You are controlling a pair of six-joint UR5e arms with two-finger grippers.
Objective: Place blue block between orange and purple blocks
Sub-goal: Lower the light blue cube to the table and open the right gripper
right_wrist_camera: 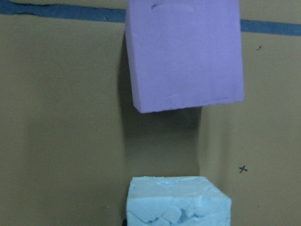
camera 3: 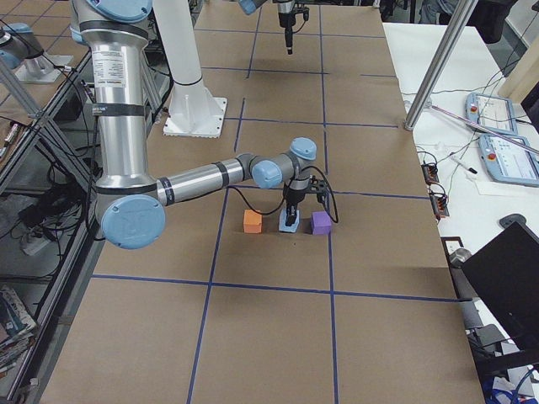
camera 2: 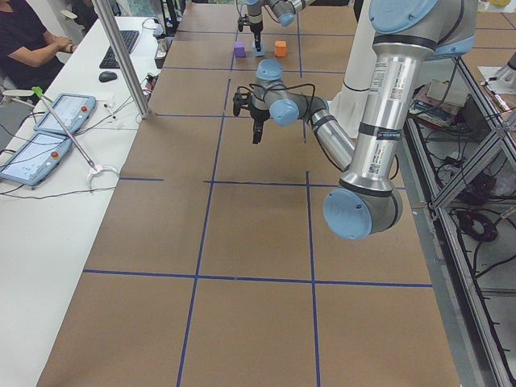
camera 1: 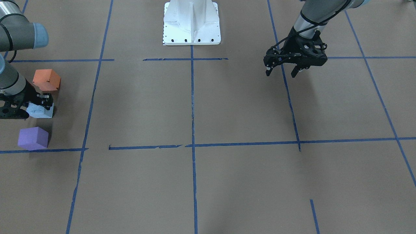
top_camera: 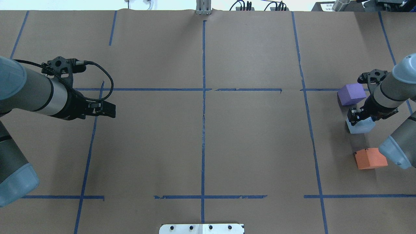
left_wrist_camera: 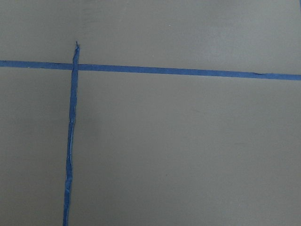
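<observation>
Near the right-hand edge of the brown paper-covered table (top_camera: 253, 146), a pale blue foam cube (top_camera: 360, 126) rests on the surface between a purple foam cube (top_camera: 351, 94) on the far side and an orange foam cube (top_camera: 370, 158) on the near side, touching neither. The right gripper (top_camera: 356, 117) stands directly over the blue cube; whether it grips the cube cannot be told. The left gripper (camera 1: 281, 74) hangs above bare paper toward the left edge, its fingers apart and holding nothing.

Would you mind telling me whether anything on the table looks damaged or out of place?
The blue block has a cracked, chipped face in the right wrist view, unlike the smooth purple block. Nothing else stands out.
</observation>
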